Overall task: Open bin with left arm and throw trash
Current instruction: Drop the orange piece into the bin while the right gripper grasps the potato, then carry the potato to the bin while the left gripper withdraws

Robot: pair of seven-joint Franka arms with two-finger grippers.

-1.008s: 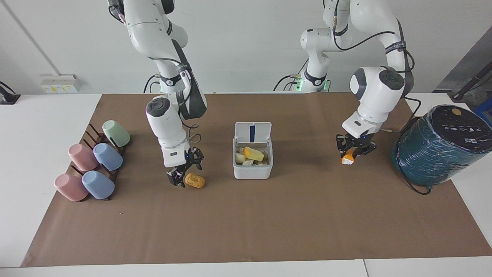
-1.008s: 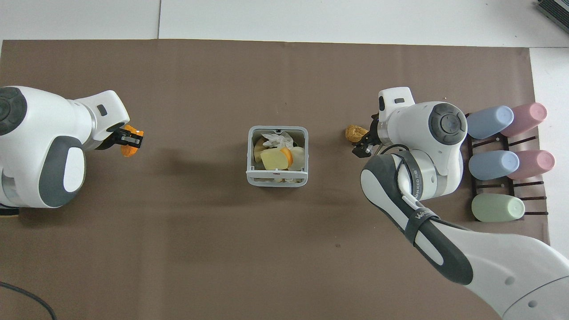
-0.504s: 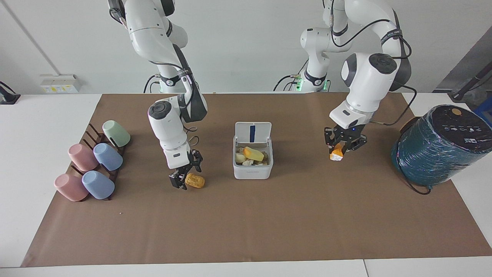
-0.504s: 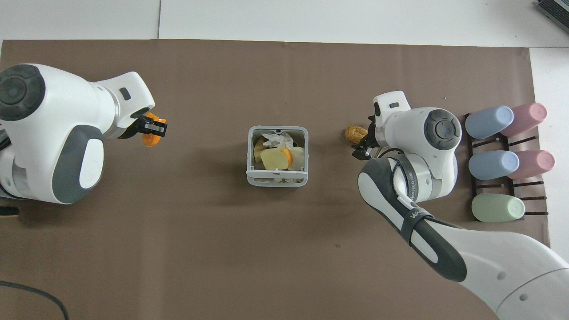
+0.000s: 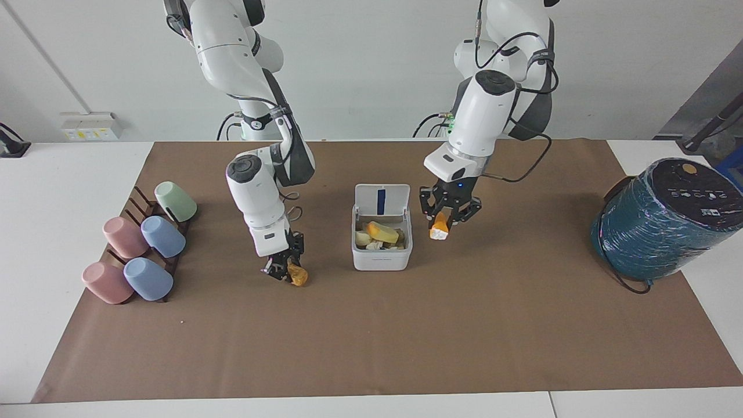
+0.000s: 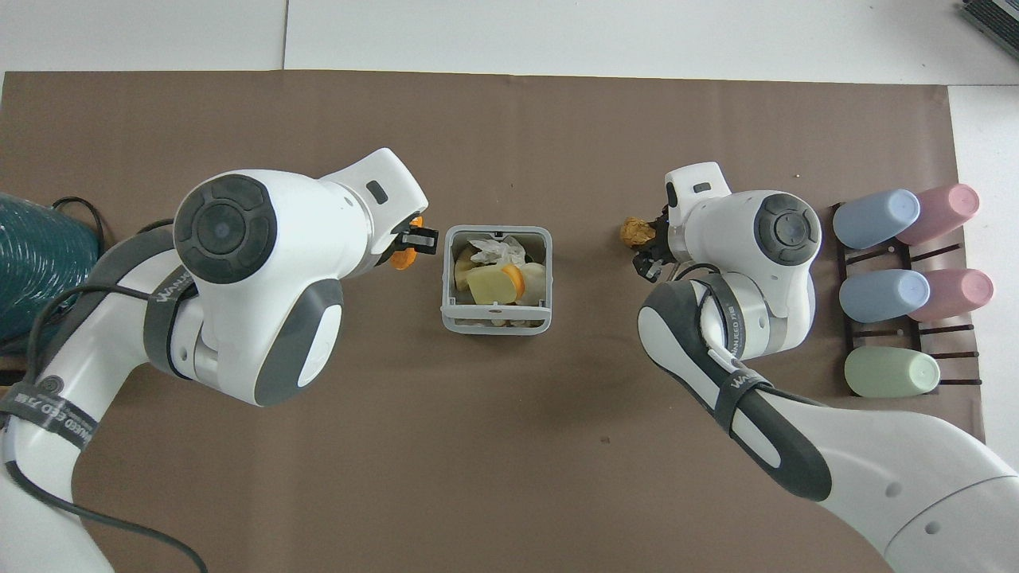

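The white bin point(image 5: 381, 259) stands mid-table with its lid point(image 5: 381, 199) raised; a pale yellow wedge point(image 5: 383, 232) lies on top of the scraps inside. My left gripper point(image 5: 446, 219) hangs beside the bin, toward the left arm's end of the table, shut on an orange-and-white chunk point(image 5: 438, 231). From overhead the left gripper point(image 6: 414, 241) and chunk point(image 6: 403, 258) sit just off the bin's rim point(image 6: 495, 325). My right gripper point(image 5: 285, 271) is down at the mat, shut on the golden-brown nugget point(image 5: 299, 277), which now stands tilted. Overhead, the nugget point(image 6: 633, 231) pokes out past the right gripper point(image 6: 646, 248).
A big teal wrapped cylinder point(image 5: 662, 220) stands at the left arm's end of the table. Several pastel cups point(image 5: 145, 249) lie on a dark rack at the right arm's end. A brown mat point(image 5: 371, 337) covers the table.
The left arm has carried the orange-and-white chunk from near the teal cylinder to beside the bin. The right gripper has closed on the nugget, which tipped up.
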